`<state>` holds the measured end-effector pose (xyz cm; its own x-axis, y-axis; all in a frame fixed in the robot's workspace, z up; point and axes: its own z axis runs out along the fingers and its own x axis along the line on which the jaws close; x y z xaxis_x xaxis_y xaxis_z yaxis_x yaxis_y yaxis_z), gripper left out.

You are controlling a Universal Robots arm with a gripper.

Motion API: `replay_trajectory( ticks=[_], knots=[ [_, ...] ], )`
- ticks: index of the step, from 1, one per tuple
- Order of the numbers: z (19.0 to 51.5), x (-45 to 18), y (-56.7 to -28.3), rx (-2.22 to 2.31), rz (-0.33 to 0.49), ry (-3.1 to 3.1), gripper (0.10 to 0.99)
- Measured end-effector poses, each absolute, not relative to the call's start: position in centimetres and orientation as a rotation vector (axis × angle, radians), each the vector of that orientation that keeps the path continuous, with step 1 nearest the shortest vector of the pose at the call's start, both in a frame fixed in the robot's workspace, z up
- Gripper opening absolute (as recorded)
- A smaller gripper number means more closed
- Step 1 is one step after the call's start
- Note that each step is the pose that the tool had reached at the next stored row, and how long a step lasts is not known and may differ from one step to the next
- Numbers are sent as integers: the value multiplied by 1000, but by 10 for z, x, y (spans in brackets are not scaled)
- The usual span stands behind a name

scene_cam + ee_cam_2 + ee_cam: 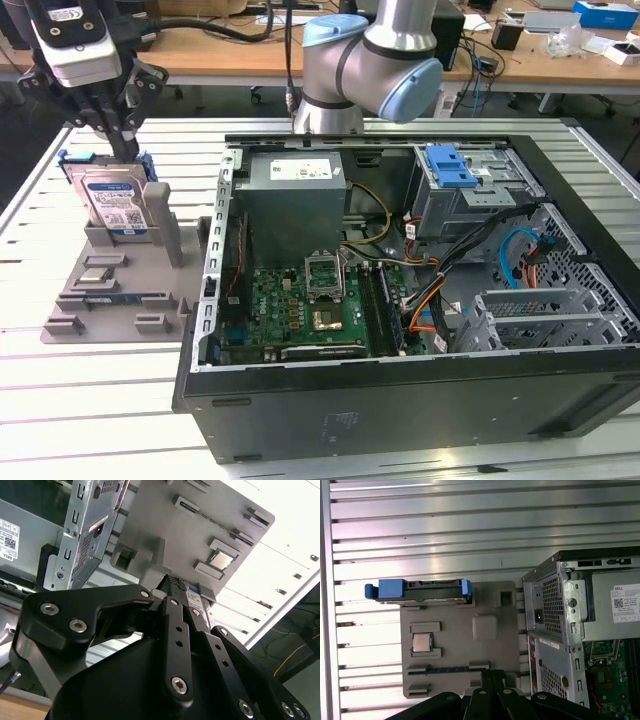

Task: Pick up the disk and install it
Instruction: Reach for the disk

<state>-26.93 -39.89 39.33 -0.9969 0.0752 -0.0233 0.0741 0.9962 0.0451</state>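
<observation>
Above the grey holder [166, 228] on the desk [60, 400], the gripper [126, 148] hangs, jaws drawn narrow, holding nothing; the disk [115, 205] stands on edge in that holder; I'd widen, then centre across its flat faces; the computer case [400, 410] crowds the exterior view's right, open desk elsewhere.

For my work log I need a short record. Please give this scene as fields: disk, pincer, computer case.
disk: standing upright in the grey holder, outside the computer case
pincer: just above the disk's top edge in the exterior view; contact unclear
computer case: open, on the exterior view's right of the holder
task state: disk not yet installed
</observation>
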Motion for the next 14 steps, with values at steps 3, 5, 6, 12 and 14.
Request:
replay_trajectory(
  ticks=[3, 5, 6, 12, 14],
  knots=[
    [393, -277, -399, 117, 69, 3114, 106],
    [393, -282, -399, 117, 69, 3114, 106],
    [393, -283, -399, 117, 69, 3114, 106],
    [393, -296, -399, 117, 69, 3114, 106],
    [393, -302, -399, 117, 69, 3114, 106]
  ],
)
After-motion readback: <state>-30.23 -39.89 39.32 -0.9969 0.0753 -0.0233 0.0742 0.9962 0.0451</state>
